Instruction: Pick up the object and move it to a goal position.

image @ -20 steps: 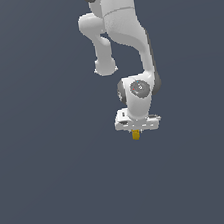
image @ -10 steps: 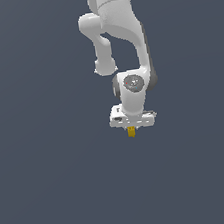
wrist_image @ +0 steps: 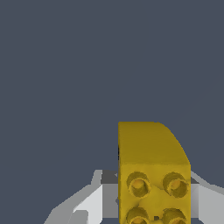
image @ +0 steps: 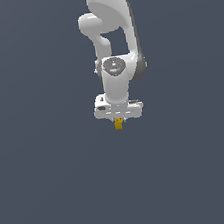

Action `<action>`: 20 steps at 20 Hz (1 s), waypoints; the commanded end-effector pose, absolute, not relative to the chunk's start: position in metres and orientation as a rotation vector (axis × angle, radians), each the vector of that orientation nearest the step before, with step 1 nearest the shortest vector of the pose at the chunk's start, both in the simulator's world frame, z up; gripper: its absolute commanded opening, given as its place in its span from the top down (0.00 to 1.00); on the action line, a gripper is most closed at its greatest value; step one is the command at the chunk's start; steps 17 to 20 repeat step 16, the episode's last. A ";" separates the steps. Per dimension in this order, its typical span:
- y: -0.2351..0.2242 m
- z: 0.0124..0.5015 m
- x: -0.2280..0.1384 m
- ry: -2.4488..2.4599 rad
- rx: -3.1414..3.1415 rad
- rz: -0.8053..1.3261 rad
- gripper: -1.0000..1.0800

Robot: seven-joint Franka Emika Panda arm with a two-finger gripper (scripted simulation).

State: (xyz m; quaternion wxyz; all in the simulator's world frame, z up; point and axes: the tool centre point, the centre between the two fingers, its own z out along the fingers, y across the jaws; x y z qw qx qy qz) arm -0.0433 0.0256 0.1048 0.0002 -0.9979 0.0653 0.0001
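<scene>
The object point(image: 118, 124) is a small yellow-orange studded block hanging just under the white hand of my arm in the exterior view. My gripper point(image: 118, 123) is shut on it, with only the block's lower part poking out below the fingers. In the wrist view the object point(wrist_image: 151, 162) fills the near part of the picture, its round studs facing the camera and one top corner rounded. Grey-white fingers point(wrist_image: 89, 203) flank it on both sides, so my gripper point(wrist_image: 148, 197) sits right around the block.
Plain dark grey-blue ground lies all around in both views. The white arm point(image: 114, 38) rises above the hand toward the upper edge of the exterior view. No other object or marker shows.
The hand with the block has shifted toward the exterior view's left and slightly upward over the last second. The grip on the block is unchanged.
</scene>
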 end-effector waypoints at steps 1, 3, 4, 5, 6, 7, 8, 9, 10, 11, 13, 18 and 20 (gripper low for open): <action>0.012 0.119 -0.047 0.204 -3.134 0.000 1.00; 0.003 0.129 -0.049 0.204 -3.134 0.000 1.00; 0.000 0.133 -0.050 0.204 -3.134 0.000 1.00; -0.004 0.136 -0.051 0.204 -3.134 0.000 1.00; -0.006 0.139 -0.051 0.204 -3.134 0.000 1.00; -0.009 0.142 -0.052 0.204 -3.134 0.000 1.00; -0.011 0.144 -0.052 0.204 -3.134 0.000 1.00; -0.012 0.145 -0.053 0.204 -3.134 0.000 1.00; -0.013 0.146 -0.053 0.204 -3.134 0.000 1.00; -0.014 0.147 -0.053 0.204 -3.134 0.000 1.00; -0.014 0.147 -0.052 0.204 -3.134 0.000 1.00; -0.012 0.145 -0.051 0.204 -3.135 0.000 1.00; -0.012 0.145 -0.051 0.204 -3.135 0.000 1.00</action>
